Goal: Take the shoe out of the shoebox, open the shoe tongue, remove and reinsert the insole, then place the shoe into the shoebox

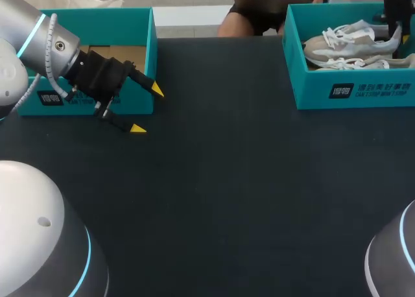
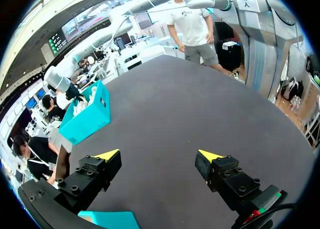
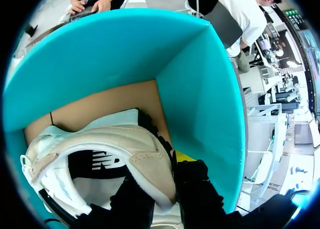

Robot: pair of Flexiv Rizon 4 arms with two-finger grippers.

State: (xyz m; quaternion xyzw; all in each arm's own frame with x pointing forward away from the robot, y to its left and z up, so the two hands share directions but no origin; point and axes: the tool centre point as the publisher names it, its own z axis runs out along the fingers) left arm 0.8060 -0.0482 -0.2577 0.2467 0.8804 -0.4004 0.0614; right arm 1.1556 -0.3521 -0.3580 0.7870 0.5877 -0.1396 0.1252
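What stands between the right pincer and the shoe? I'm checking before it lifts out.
Nothing visible does: the right pincer grips the heel of the shoe inside the teal shoebox, one finger on each side.

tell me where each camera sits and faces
head view: above and behind, looking down on the table; left gripper shows
left wrist view: on that wrist, looking across the table past its open gripper
right wrist view: on that wrist, inside the shoebox, right gripper shut on the shoe
shared: head and right wrist show shoe, shoebox
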